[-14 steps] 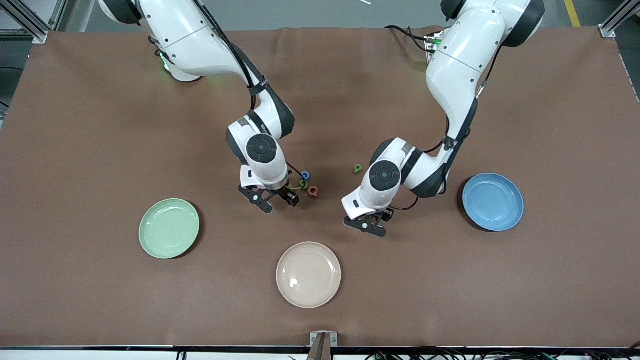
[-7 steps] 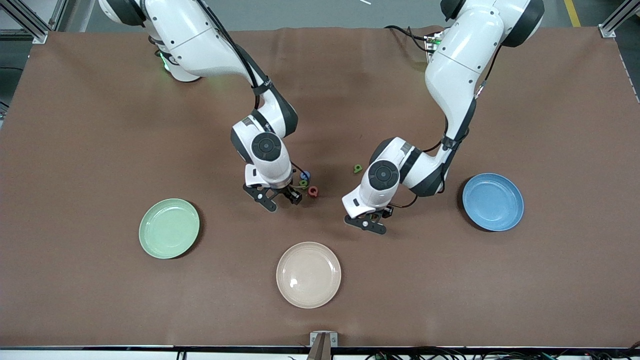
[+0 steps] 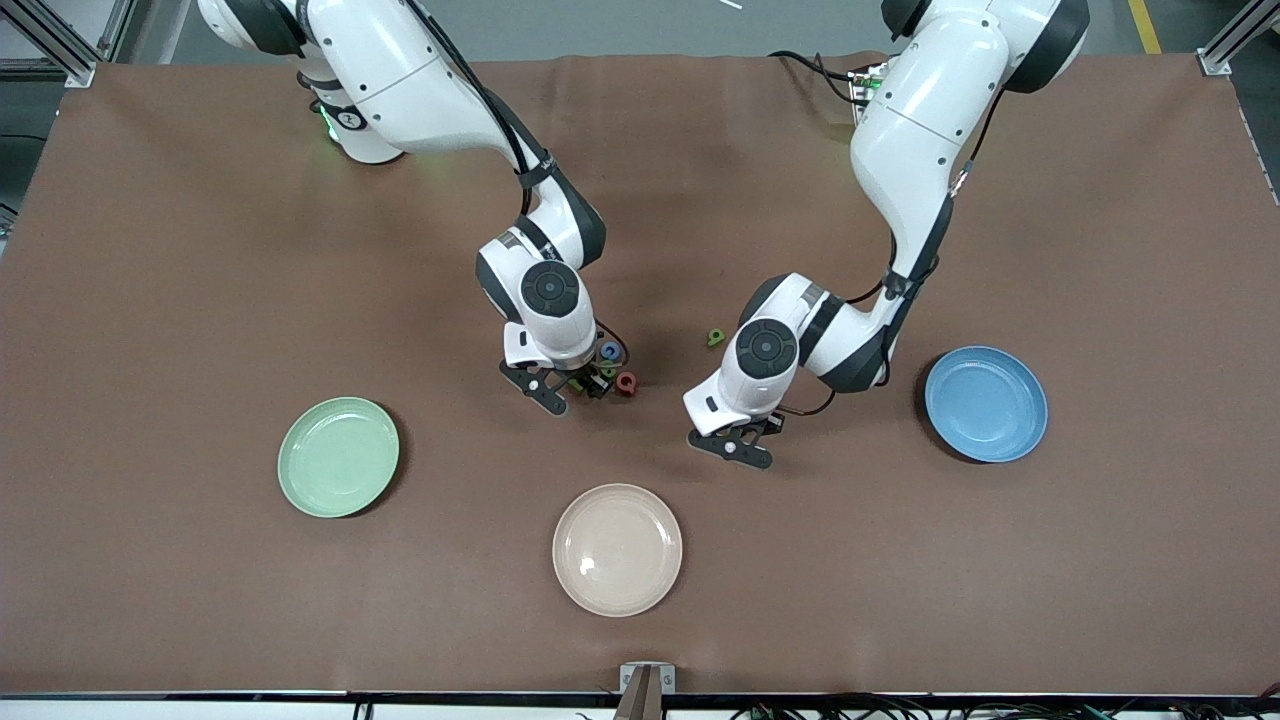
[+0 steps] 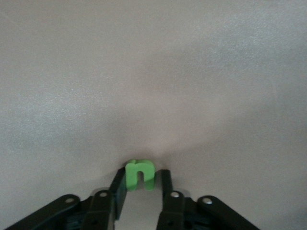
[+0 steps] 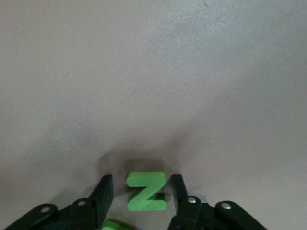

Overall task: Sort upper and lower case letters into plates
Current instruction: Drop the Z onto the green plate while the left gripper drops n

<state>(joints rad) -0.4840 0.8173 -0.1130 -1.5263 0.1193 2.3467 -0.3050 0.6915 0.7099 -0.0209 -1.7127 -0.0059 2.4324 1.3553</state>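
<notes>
The mint plate (image 3: 338,457) sits empty toward my right arm's end of the tabletop (image 3: 150,300), a smooth, shallow plastic round.

My right gripper (image 3: 572,388) is down at mid-table over a small cluster of letters. In the right wrist view its fingers (image 5: 105,191) stand either side of the green N (image 5: 146,191) with a gap on both sides, so it is open around the letter and grips nothing yet. The N lies flat: thick, matte foam with square-cut edges. A second green scrap shows at the frame edge, too cut off to read. Just beside the gripper lie the blue G (image 3: 610,351) and the red Q (image 3: 626,382), both little rings.

A green letter (image 3: 715,337) lies alone, toward the middle of the table; I cannot read it.

My left gripper (image 3: 740,445) is low over bare cloth, clamped on the green n (image 4: 139,173), which lies flat, face up, between the fingertips. I cannot tell if it has left the table.

The blue plate (image 3: 985,403) waits empty at my left arm's end; the beige plate (image 3: 617,549) sits by the front edge.

I judge this the first pick on both sides. Next: pinch the N without squashing the soft foam, lift both, and carry each to its own plate.
</notes>
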